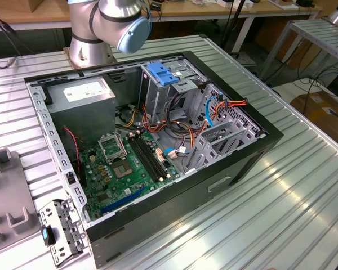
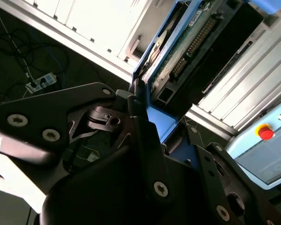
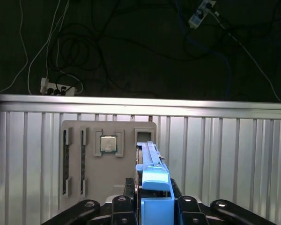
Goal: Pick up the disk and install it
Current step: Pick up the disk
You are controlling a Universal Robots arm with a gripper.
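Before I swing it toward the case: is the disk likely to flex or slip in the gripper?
The disk looks like a rigid metal slab, so it should not flex; its bare circuit board is probably knock-sensitive. The gripper seems to clamp it by smooth blue plastic rails near one end, so it may pivot or slip in quick moves.

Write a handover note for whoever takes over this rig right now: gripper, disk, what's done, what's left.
Gripper: shut on the disk, which sits edge-on between the fingers in both wrist views.
Disk: held in front of the grey tray, which also carries a processor chip.
Done: the disk is gripped and appears lifted off the tray.
Left: installing it. The computer case lies open on the table, and the disk is not in it.
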